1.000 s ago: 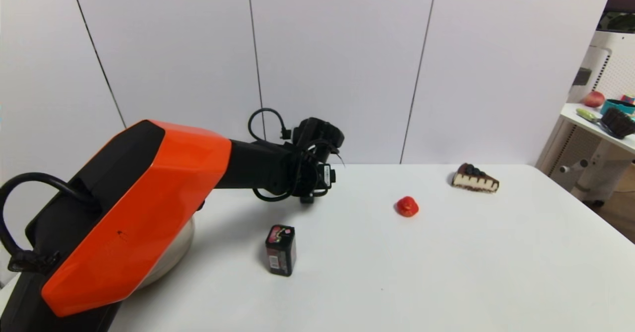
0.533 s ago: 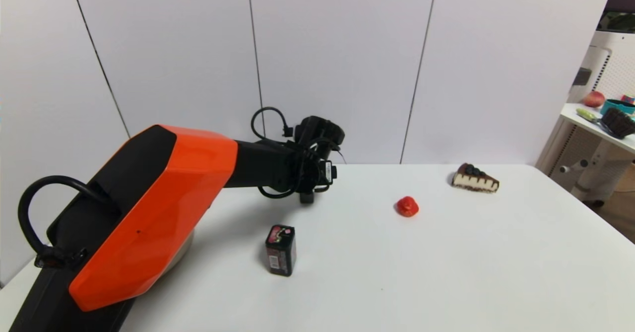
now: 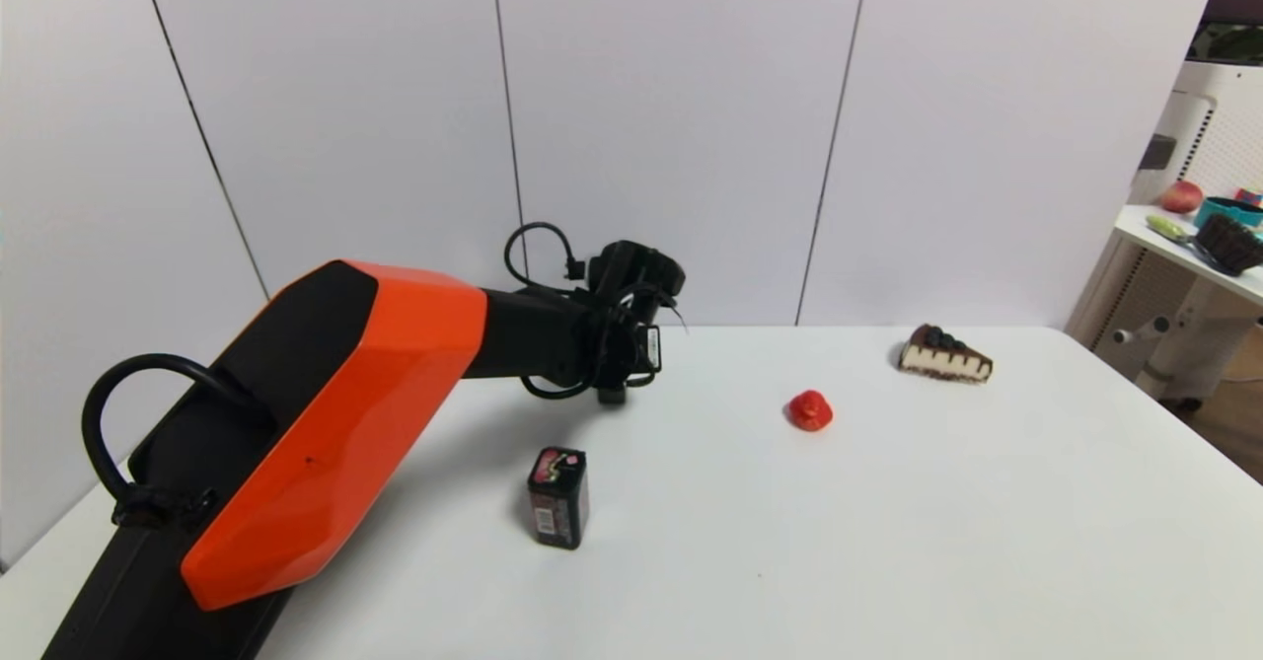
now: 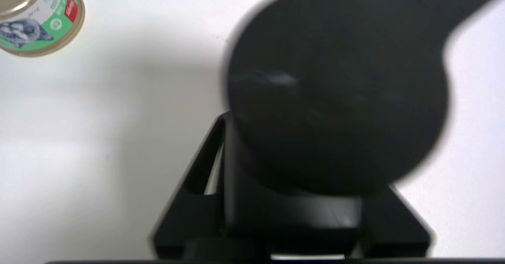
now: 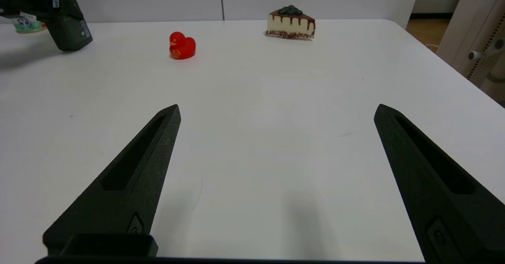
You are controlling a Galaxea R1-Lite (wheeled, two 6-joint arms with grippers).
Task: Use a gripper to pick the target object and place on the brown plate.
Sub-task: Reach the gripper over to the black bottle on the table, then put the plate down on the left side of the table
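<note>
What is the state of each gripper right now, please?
Left gripper: closed on the black bottle.
Right gripper: open, holding nothing.

The left arm [image 3: 326, 423] is being shown as a bright orange faceted shell over a black body, with black cables [image 3: 128, 443] being looped at its base and its wrist. A small white label [image 3: 652, 346] is being carried on the wrist. The right gripper [image 5: 276, 112] is being seen as two long, pointed, matte black fingers [image 5: 126, 181] with slotted recesses.
</note>
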